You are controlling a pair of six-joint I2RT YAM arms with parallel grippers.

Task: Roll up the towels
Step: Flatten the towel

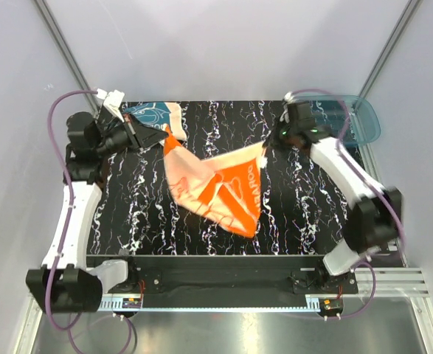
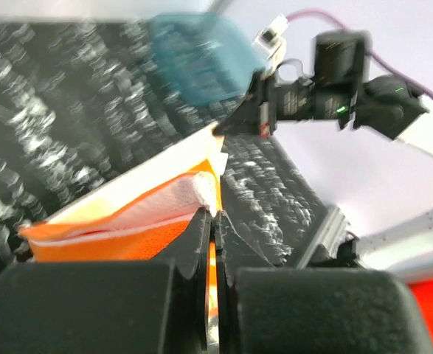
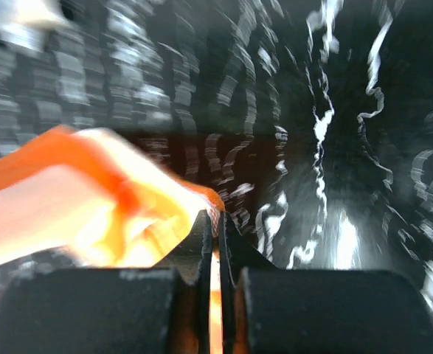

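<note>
My left tool [image 1: 165,137] is closed tight on 1 corner of the orange towel [image 1: 220,188], with the cloth pinched between its fingers [image 2: 194,251]. My right tool [image 1: 266,150] is closed too. It clamps the opposite corner, and orange fabric shows in the slit between its fingers [image 3: 201,247]. The towel spans the gap between the 2 tools, its top edge dipping a little. The rest spreads in a rough triangle toward the near side of the tabletop [image 1: 297,214]. Its cream back shows on the left part and its orange, white-printed face on the right. The teal towel [image 1: 151,114] lies crumpled at the far left, just behind my left tool. A blue tray [image 1: 360,118] sits at the far right corner.
</note>
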